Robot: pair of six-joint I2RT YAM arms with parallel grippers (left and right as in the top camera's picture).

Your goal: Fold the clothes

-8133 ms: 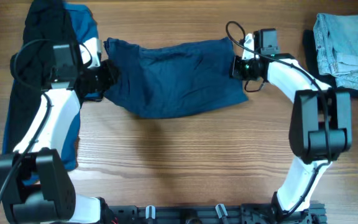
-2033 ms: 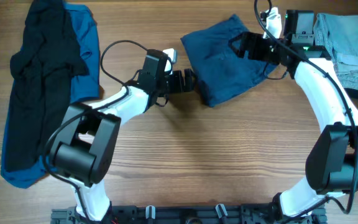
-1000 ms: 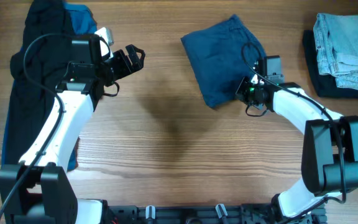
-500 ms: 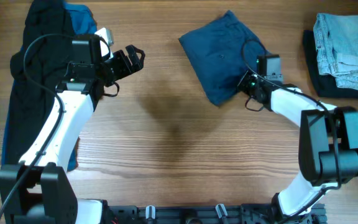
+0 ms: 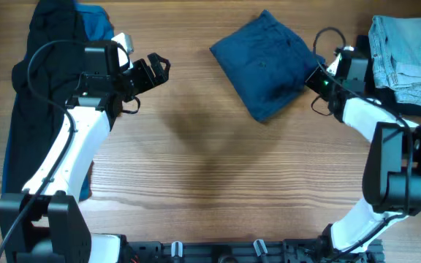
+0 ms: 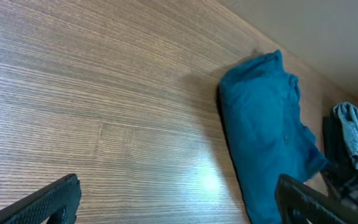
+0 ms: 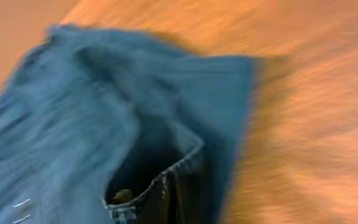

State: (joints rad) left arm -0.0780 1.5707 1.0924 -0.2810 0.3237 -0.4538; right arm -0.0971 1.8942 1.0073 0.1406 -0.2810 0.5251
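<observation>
1. Wood-grain table (image 5: pixel 210 183) fills the overhead view, with both arms reaching in from the bottom edge.
2. Navy shorts (image 5: pixel 265 62) lie folded in a compact, tilted bundle at upper centre-right, flat on the wood.
3. The right gripper (image 5: pixel 318 79) is at the right-hand corner of the shorts, touching the fabric edge.
   - Its jaws are closed tight.
   - Its wrist view is blurred: navy cloth fills most of it, and one dark finger (image 7: pixel 166 193) shows at the bottom.
   - Whether any cloth is pinched cannot be told.
4. The left gripper (image 5: pixel 154 71) is over bare wood at upper left of centre, well apart from the shorts.
   - Its jaws are spread wide with nothing between them.
   - In its wrist view the fingers (image 6: pixel 48 199) stand at the two bottom corners, and the shorts lie at the upper right.
5. Pale denim (image 5: pixel 408 47) sits folded in the upper right corner, on top of a black piece (image 5: pixel 377 93) that shows along its left and lower edges, just right of the right gripper.
6. Along the left edge a black garment (image 5: pixel 57 29) lies spread over a blue garment (image 5: pixel 102 29), which shows beside it at the top.
</observation>
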